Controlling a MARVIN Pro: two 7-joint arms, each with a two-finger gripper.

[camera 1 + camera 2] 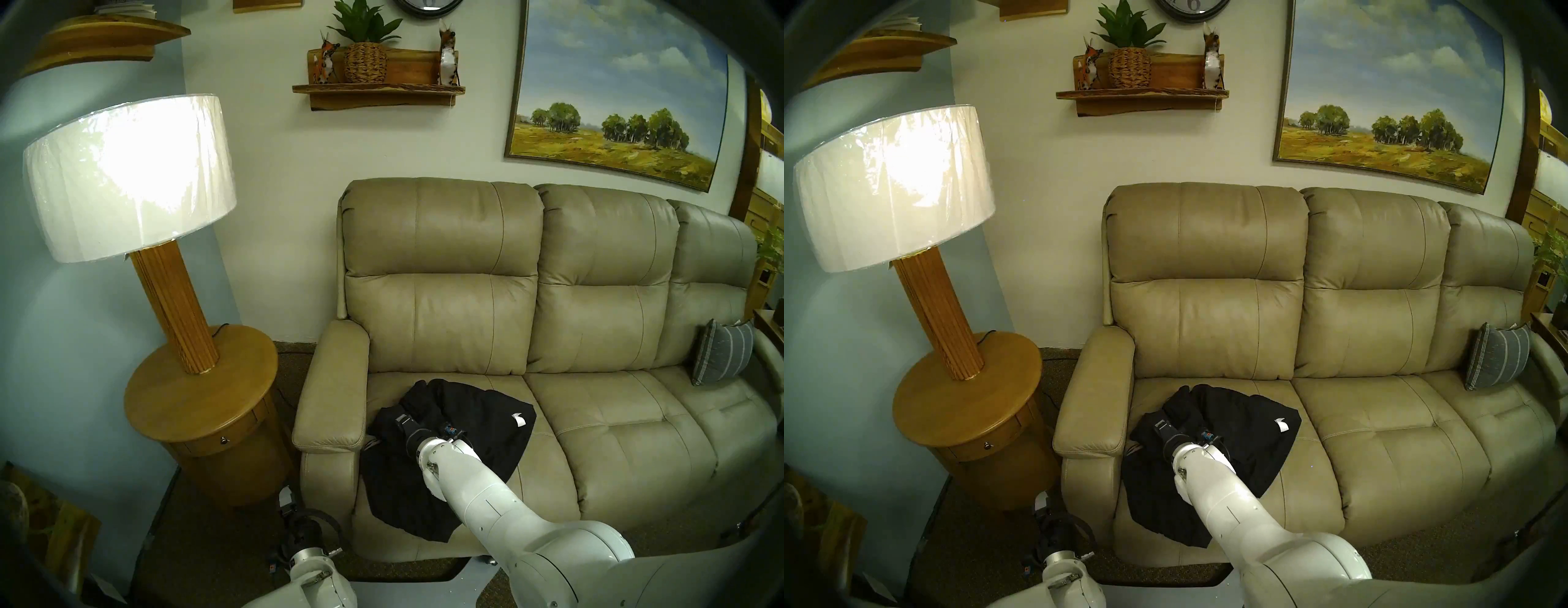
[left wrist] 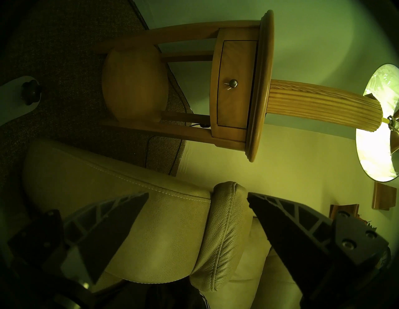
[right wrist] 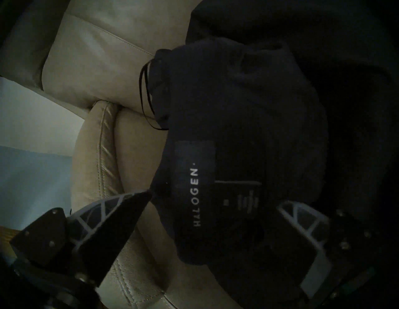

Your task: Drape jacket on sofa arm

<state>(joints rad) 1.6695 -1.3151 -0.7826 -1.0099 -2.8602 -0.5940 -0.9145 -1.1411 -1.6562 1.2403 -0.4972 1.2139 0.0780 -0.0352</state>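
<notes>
our right gripper [image 3: 212,207] is down on the jacket [image 1: 462,429], fingers [image 3: 112,226] spread wide astride the collar fold with the halogen label [image 3: 195,194], nothing pinched yet. the jacket lies crumpled on the left seat cushion, its left edge just beside the sofa arm [image 1: 335,390], which is bare. to do this step well we close on a thick fold at the collar, not a single layer, then lift high enough that the hem clears the arm's inner edge before swinging left. the left gripper [image 2: 197,197] hangs low by the sofa's front corner, fingers wide and empty. to the left, the side table [image 1: 203,395] and lamp [image 1: 127,178] stand close to the arm, so we keep the swing short. the white tag [image 1: 518,420] and striped pillow [image 1: 721,352] are out of the path.
</notes>
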